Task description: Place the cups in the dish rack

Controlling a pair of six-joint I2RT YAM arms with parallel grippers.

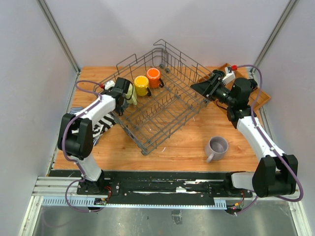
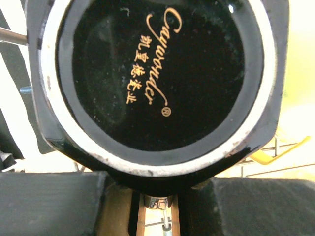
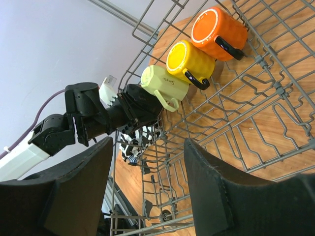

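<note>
**Black mug held at the rack's left wall, wide floor free beside it**

The large grey wire dish rack (image 1: 162,118) sits cornerwise on the brown wooden table (image 1: 187,142), with one corner pointing at the arm bases. Three mugs stand in a row along its far-left wall, bases up and handles turned inward: a ribbed orange mug (image 1: 153,76), a yellow mug (image 1: 141,85) beside it, and a pale cream-yellow mug (image 3: 162,81) last in line. The rest of the rack floor, towards the middle and the right-hand side, holds only tines.

The left gripper (image 1: 122,91) is at the rack's left rim, just beside the cream mug. It is closed to a narrow gap on a black glazed mug (image 2: 157,73). The mug's base fills the wrist view, with a white unglazed ring and gold lettering. Which part of the mug the fingers pinch is hidden.

Room is tight on that side. The left arm, a black-and-white striped cloth (image 1: 101,127) and the table's left edge all lie close together.

The right gripper (image 1: 203,87) hovers at the rack's right rim with its jaws spread and nothing between them.

A lavender-grey mug (image 1: 216,146) stands upright on bare wood, well apart from the rack's near-right side. A brown wooden tray (image 1: 261,98) lies at the far right edge.
</note>
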